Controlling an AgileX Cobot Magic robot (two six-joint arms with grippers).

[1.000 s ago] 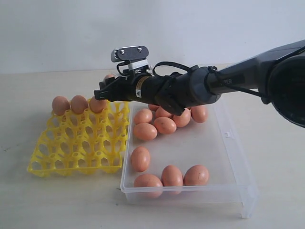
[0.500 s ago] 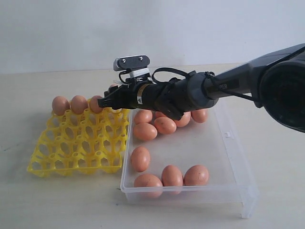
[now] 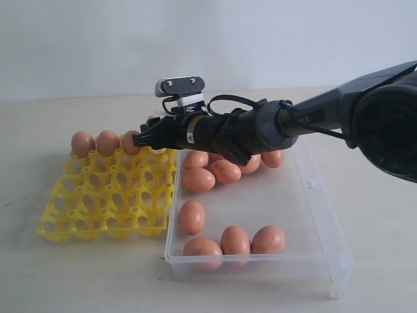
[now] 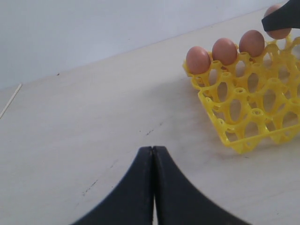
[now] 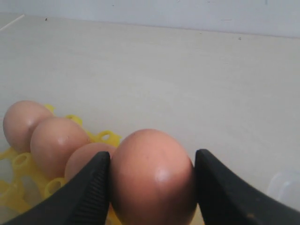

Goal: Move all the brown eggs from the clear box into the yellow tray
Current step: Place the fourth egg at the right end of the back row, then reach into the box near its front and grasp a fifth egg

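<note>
My right gripper (image 3: 148,134) reaches across to the back row of the yellow tray (image 3: 104,195). It is shut on a brown egg (image 5: 152,183), which sits low over the fourth cup, beside three brown eggs (image 3: 107,142) standing in that row. In the exterior view the held egg is mostly hidden by the fingers. Several more brown eggs (image 3: 191,216) lie in the clear box (image 3: 313,189), some under the arm and some near the front wall. My left gripper (image 4: 153,149) is shut on nothing over bare table, off to the side of the tray (image 4: 243,140).
The clear box sits against the tray's right side. The long black right arm (image 3: 293,120) spans the back of the box. Pale tabletop (image 3: 78,274) surrounds both, with a white wall behind.
My right gripper has come down and slightly forward with the egg toward the tray's back row, then held nearly still over the last half second.
</note>
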